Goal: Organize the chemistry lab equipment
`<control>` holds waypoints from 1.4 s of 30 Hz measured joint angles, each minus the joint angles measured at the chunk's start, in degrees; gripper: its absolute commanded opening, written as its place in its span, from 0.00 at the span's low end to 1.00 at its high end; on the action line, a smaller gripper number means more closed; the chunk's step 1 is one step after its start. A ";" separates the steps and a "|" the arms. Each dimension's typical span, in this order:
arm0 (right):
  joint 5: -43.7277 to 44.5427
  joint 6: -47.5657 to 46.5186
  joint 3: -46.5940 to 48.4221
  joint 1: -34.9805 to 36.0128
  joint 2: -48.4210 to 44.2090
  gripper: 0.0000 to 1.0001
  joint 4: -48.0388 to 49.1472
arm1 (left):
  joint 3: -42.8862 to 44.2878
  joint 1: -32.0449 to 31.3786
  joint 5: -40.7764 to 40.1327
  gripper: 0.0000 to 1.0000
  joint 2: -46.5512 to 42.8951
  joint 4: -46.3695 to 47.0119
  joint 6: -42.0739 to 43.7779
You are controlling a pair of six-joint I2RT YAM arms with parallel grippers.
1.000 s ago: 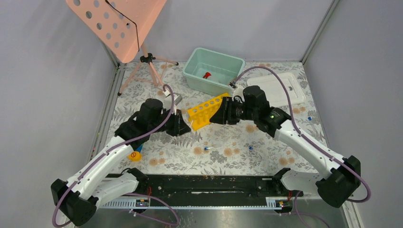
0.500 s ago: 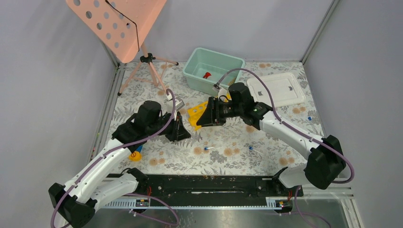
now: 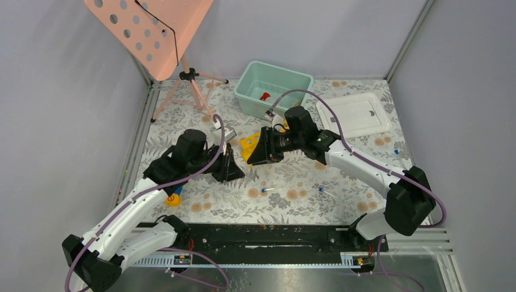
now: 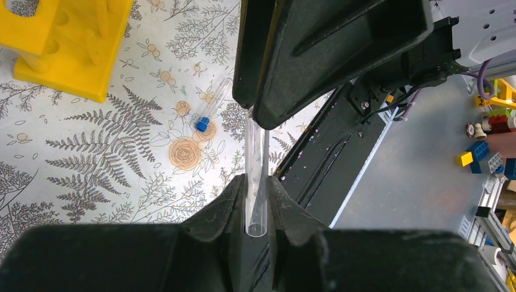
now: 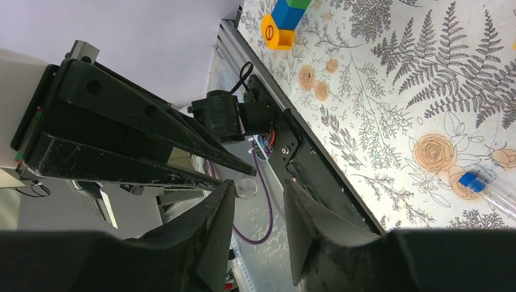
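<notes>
My left gripper [image 3: 235,166] is shut on a clear, uncapped tube [image 4: 257,146] and holds it above the floral table, as the left wrist view [image 4: 258,184] shows. My right gripper [image 3: 253,154] is open and faces it tip to tip. In the right wrist view [image 5: 254,196] the tube's round end [image 5: 246,187] sits just by the right gripper's left fingertip. The yellow rack [image 3: 248,145] lies mostly hidden under the right gripper. The red-capped bottle [image 3: 264,96] lies in the teal bin [image 3: 251,104]. Blue-capped tubes [image 3: 268,190] [image 3: 320,190] [image 3: 396,151] lie on the table.
A white lid [image 3: 356,114] lies at the back right. The pink perforated stand [image 3: 149,33] on its tripod is at the back left. A green-blue-yellow block stack [image 3: 173,198] sits by the left arm. Black rail [image 3: 261,237] runs along the near edge.
My right arm has swung left across the yellow rack until its open fingers meet the left gripper's tips. The left gripper has barely moved and still holds the tube.
</notes>
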 measured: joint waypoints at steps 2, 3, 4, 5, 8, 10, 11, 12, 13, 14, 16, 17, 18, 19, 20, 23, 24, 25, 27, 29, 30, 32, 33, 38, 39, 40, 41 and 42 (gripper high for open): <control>-0.04 0.07 0.00 0.09 0.26 0.40 0.02 | -0.02 0.00 0.00 0.15 0.02 -0.04 0.02; -0.17 0.15 0.00 0.13 0.37 0.39 0.09 | -0.02 0.00 0.00 0.15 0.02 -0.09 0.00; -0.48 0.31 0.00 0.13 0.48 0.39 0.35 | -0.02 0.00 0.02 0.15 0.02 -0.15 0.00; -0.87 0.55 0.00 0.15 0.59 0.38 0.83 | -0.02 0.00 0.00 0.15 0.02 -0.15 0.00; -1.51 1.01 0.00 0.24 0.70 0.32 1.88 | -0.02 0.00 0.00 0.15 0.02 -0.15 0.00; -1.53 1.22 0.00 0.37 0.72 0.29 2.32 | -0.02 0.00 0.00 0.15 0.02 -0.15 0.00; -1.53 1.31 0.00 0.46 0.74 0.28 2.51 | -0.02 0.00 -0.02 0.15 0.02 -0.15 0.00; -1.55 1.40 0.00 0.52 0.81 0.28 2.67 | -0.02 0.00 0.00 0.15 0.02 -0.17 0.00; -1.55 1.44 0.00 0.52 0.87 0.28 2.73 | -0.02 0.00 0.00 0.15 0.02 -0.17 0.00; -1.57 1.46 0.00 0.52 0.98 0.28 2.78 | -0.04 0.00 -0.02 0.15 0.02 -0.17 0.00; -1.60 1.53 0.00 0.52 1.27 0.25 2.95 | -0.04 0.00 -0.02 0.15 0.02 -0.17 0.00; -1.68 1.64 0.00 0.55 1.40 0.24 3.04 | -0.07 0.00 -0.04 0.15 0.02 -0.17 0.00; -1.79 1.64 -0.02 0.55 1.44 0.24 3.06 | -0.11 0.00 -0.04 0.15 0.02 -0.20 0.00; -1.88 1.64 -0.02 0.55 1.44 0.24 3.06 | -0.11 0.00 -0.04 0.16 0.02 -0.24 0.00; -1.97 1.64 -0.04 0.55 1.44 0.23 3.04 | -0.11 0.00 -0.04 0.16 0.02 -0.26 0.00; -2.01 1.64 -0.04 0.55 1.44 0.22 3.04 | -0.11 0.00 -0.04 0.19 0.02 -0.33 -0.02; -2.03 1.66 -0.04 0.55 1.44 0.22 3.06 | -0.11 0.00 -0.04 0.21 0.02 -0.33 0.00; -2.01 1.66 -0.07 0.55 1.44 0.22 3.06 | -0.11 -0.02 -0.07 0.23 0.02 -0.35 -0.02; -2.03 1.66 -0.11 0.55 1.44 0.22 3.06 | -0.11 0.00 -0.15 0.31 0.02 -0.37 0.00; -1.95 1.66 -0.13 0.55 1.44 0.22 3.04 | -0.11 0.00 -0.39 0.45 0.02 -0.39 0.11; -1.86 1.64 -0.15 0.55 1.44 0.21 3.02 | -0.11 0.00 -0.59 0.54 0.02 -0.39 0.13; -1.03 1.25 -0.15 0.55 1.40 0.21 2.71 | -0.11 0.00 -1.03 0.67 0.02 -0.46 0.17; -0.57 0.81 -0.15 0.52 1.33 0.21 2.23 | -0.11 0.00 -1.25 0.76 0.02 -0.59 0.04; 6.05 -4.17 0.20 -0.02 -0.17 0.21 -4.59 | -0.11 0.00 -2.10 0.99 -0.04 -1.81 -0.26; 8.20 -5.51 0.48 -0.24 -0.66 0.22 -6.38 | -0.11 0.00 -2.25 0.99 -0.13 -2.19 -0.24; 10.12 -6.73 0.87 -0.42 -1.07 0.22 -8.00 | -0.13 0.00 -2.75 0.99 -0.59 -3.02 -0.28; 12.55 -8.07 1.38 -0.55 -1.53 0.22 -9.53 | -0.13 0.00 -2.84 0.99 -0.81 -3.15 -0.26; 15.41 -9.53 2.03 -0.63 -2.01 0.21 -11.26 | -0.13 0.00 -3.26 0.99 -1.25 -3.41 -0.28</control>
